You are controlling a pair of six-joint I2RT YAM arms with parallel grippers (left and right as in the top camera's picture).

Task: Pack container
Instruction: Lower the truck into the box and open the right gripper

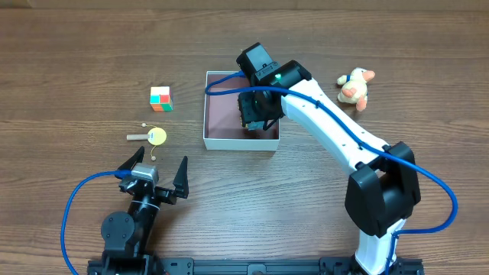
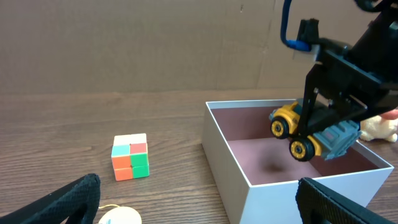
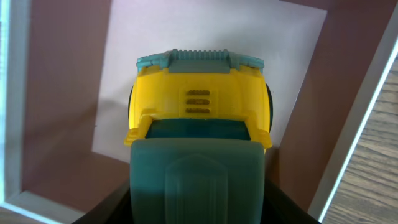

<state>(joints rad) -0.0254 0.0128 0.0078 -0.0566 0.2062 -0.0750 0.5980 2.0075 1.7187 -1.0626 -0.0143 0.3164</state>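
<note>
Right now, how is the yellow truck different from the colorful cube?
The truck hangs tilted in the right gripper over the container; the cube sits flat on the table outside it. The truck is yellow and teal with wheels; the cube has orange, green and white squares. Both are small toys.

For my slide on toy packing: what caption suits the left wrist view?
The right arm's jaws hold a yellow toy truck tilted inside the container; a colored cube sits outside.
</note>
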